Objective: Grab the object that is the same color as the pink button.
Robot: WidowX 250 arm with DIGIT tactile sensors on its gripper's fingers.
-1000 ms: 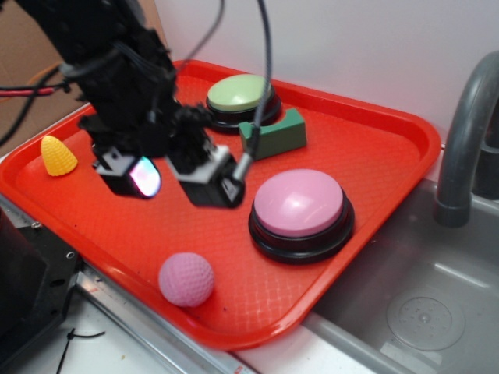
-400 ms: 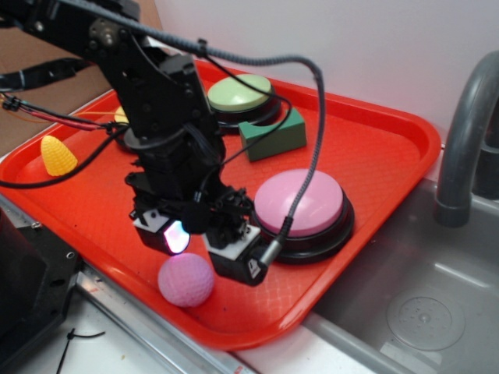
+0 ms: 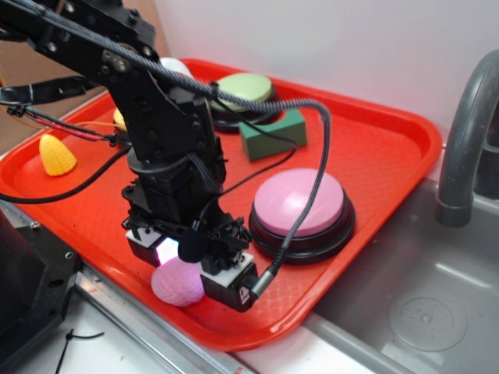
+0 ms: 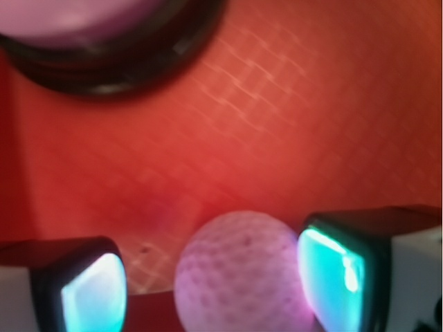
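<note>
The small pink dimpled ball (image 3: 176, 285) lies on the red tray (image 3: 374, 156) near its front edge. My gripper (image 3: 191, 269) is lowered over it, open, with one finger on each side. In the wrist view the ball (image 4: 239, 273) sits between the two glowing pads (image 4: 93, 294); the right pad is at or nearly at the ball, the left one stands apart from it. The large pink dome button (image 3: 302, 204) on its black base stands just right of the gripper, and its edge shows in the wrist view (image 4: 104, 34).
A green button (image 3: 242, 93) and a dark green block (image 3: 273, 134) lie at the tray's back. A yellow cone (image 3: 56, 154) sits at the left. A yellow button is mostly hidden behind the arm. A metal sink (image 3: 421, 312) and grey faucet (image 3: 468, 132) lie to the right.
My gripper has moved from the tray's middle toward the front edge and down, and now straddles the pink ball. The ball has shifted slightly to the left.
</note>
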